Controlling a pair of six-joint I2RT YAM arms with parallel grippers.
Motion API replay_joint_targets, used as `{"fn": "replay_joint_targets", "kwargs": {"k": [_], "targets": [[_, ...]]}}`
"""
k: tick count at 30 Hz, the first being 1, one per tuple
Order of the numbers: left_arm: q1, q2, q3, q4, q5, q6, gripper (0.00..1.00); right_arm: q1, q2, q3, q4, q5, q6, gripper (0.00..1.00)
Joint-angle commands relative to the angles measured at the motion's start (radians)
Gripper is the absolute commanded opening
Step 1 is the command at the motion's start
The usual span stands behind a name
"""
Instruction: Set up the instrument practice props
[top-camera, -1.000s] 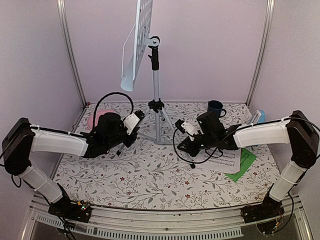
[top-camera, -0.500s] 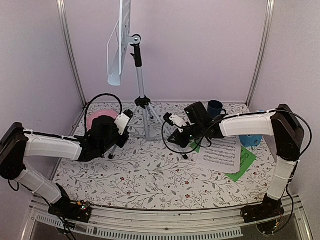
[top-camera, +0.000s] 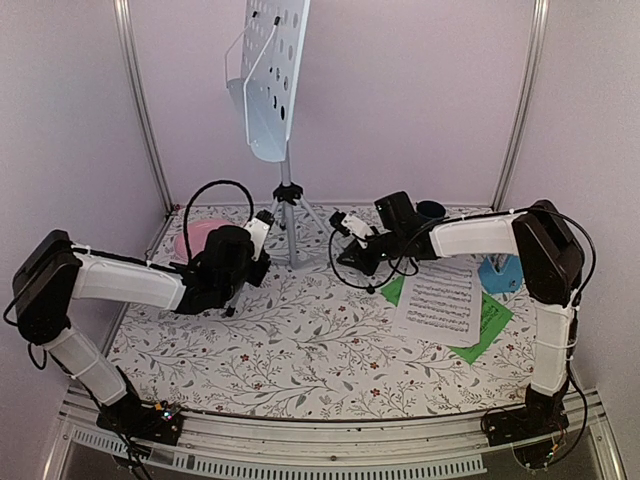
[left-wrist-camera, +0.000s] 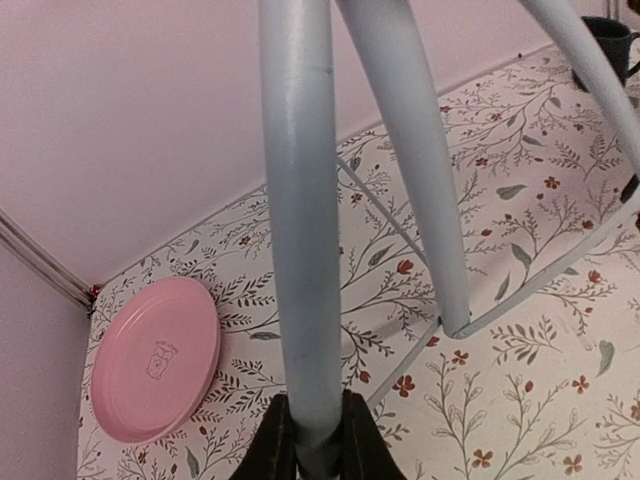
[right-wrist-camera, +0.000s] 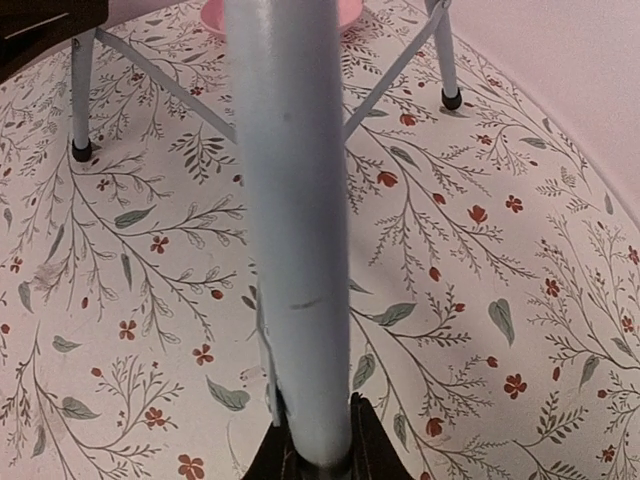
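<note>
Two claws are clamped on the music stand (top-camera: 268, 95), one per tripod leg. Ref. the left wrist view: the left claw (left-wrist-camera: 308, 442) is closed on a silver tripod leg (left-wrist-camera: 296, 200), dark fingers (left-wrist-camera: 272, 445) pressed to both sides of the tube, no gap visible. Ref. the right wrist view: the right claw (right-wrist-camera: 312, 448) is closed on a second leg (right-wrist-camera: 290, 200) in the same manner, tube seated between the fingers. In that view you can see the other two legs end in black feet (right-wrist-camera: 80, 153) on the tabletop (top-camera: 300, 350). Whether the gripped leg's own foot touches cannot be told; it is out of frame. Stand pos.: rear centre of the tabletop, pole approx. upright, perforated desk tilted and facing left-front in the overhead view. It stands between the pink plate (top-camera: 196, 238) at rear left and the dark mug (top-camera: 433, 210) at rear right, which is partly hidden behind the right arm. Sheet music pos.: right side of the tabletop, well apart from the stand. You will find the white page (top-camera: 442, 303) lying flat on a green page (top-camera: 488, 322), with another green corner (top-camera: 392, 291) showing at its left edge. Metronome (top-camera: 497, 272) pos.: blue, near the right wall, just behind the pages, partly covered by the right arm.
</note>
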Motion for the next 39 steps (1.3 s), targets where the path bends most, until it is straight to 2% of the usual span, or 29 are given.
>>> {"fn": "replay_joint_targets", "kwargs": {"k": [1, 7, 9, 13, 16, 20, 26, 29, 36, 39], "targets": [[-0.042, 0.104, 0.069, -0.156, -0.002, -0.024, 0.0, -0.095, 0.008, 0.069, 0.114, 0.098, 0.061, 0.05], [-0.047, 0.094, 0.083, -0.194, 0.087, -0.088, 0.01, -0.116, 0.016, 0.084, 0.126, 0.095, 0.017, 0.12], [-0.047, 0.077, 0.071, -0.2, 0.153, -0.094, 0.13, -0.123, 0.019, 0.087, 0.126, 0.087, 0.011, 0.17], [-0.035, 0.012, 0.007, -0.166, 0.298, -0.102, 0.5, -0.127, 0.015, 0.085, 0.131, 0.057, 0.013, 0.49], [0.008, -0.054, -0.038, -0.128, 0.43, -0.122, 0.6, -0.127, 0.001, 0.068, 0.137, 0.01, 0.033, 0.61], [0.088, -0.109, -0.075, -0.098, 0.597, -0.145, 0.64, -0.126, -0.036, 0.018, 0.156, -0.029, 0.065, 0.68], [0.175, -0.087, -0.071, -0.095, 0.704, -0.152, 0.64, -0.126, -0.083, -0.055, 0.154, -0.02, 0.107, 0.72], [0.197, -0.055, -0.062, -0.088, 0.738, -0.146, 0.6, -0.127, -0.086, -0.082, 0.151, 0.01, 0.127, 0.72], [0.192, -0.006, -0.074, -0.046, 0.848, -0.173, 0.27, -0.127, -0.04, -0.062, 0.14, 0.139, 0.147, 0.67], [0.156, -0.012, -0.115, 0.009, 0.837, -0.193, 0.19, -0.128, 0.002, -0.004, 0.119, 0.165, 0.134, 0.64]]}}
